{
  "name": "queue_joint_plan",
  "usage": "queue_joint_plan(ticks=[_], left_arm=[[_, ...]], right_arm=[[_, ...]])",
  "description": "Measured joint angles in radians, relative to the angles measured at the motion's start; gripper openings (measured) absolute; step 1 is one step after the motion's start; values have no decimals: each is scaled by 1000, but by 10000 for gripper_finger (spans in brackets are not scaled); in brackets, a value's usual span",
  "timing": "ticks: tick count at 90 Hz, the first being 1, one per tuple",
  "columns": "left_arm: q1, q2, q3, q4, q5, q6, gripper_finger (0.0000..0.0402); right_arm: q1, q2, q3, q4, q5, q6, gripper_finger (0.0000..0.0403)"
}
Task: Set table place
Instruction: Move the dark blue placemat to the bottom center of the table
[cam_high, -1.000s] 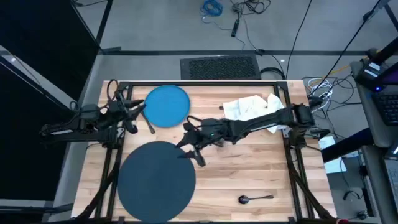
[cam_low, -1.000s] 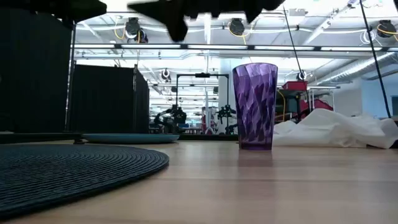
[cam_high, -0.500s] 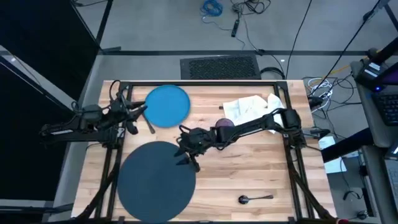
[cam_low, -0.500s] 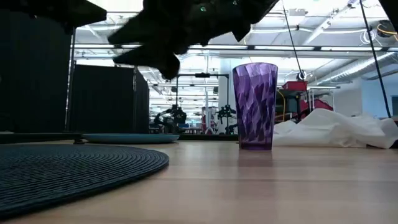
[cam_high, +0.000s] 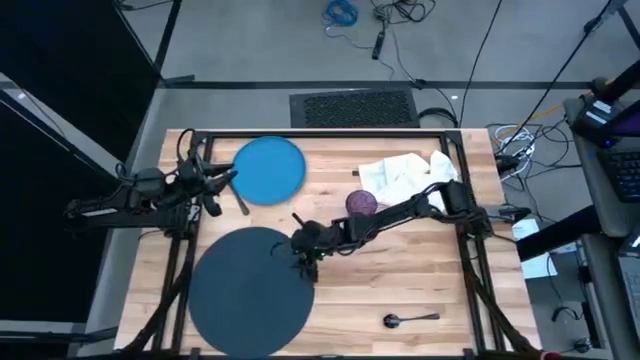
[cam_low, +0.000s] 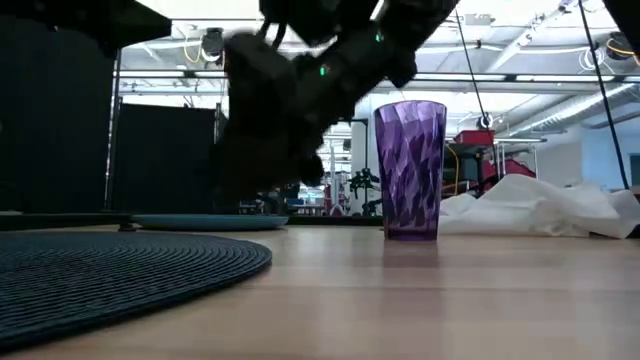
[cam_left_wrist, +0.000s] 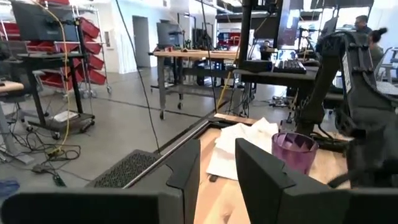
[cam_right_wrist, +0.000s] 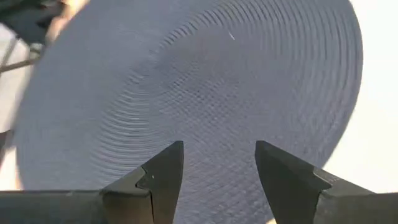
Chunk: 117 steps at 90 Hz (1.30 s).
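Over the charger's (cam_high: 248, 288) near edge we see our right claw (cam_high: 300, 256), fingers spread and empty, having dropped lower, ready to grip and reposition it.

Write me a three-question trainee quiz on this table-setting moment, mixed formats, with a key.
1. True or false: the blue plate sits on the dark round mat.
2. Which hand hangs over the mat's edge? A) left hand B) right hand
3. Fill in: the purple cup stands beside the white ____.

Key: 1 false, they lie apart; 2 B, fingers open; 3 napkin.
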Motion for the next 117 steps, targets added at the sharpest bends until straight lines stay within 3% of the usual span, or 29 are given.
queue_joint_plan(ticks=[39,65,117], left_arm=[[0,2,0,-2,0,1,86],[0,2,0,-2,0,-1,86],[0,2,0,-2,0,-3,86]], right_arm=[[63,21,0,-51,211,-13,185],[95,48,4,-90,239,-69,180],[141,14,5,-405,219,46,34]])
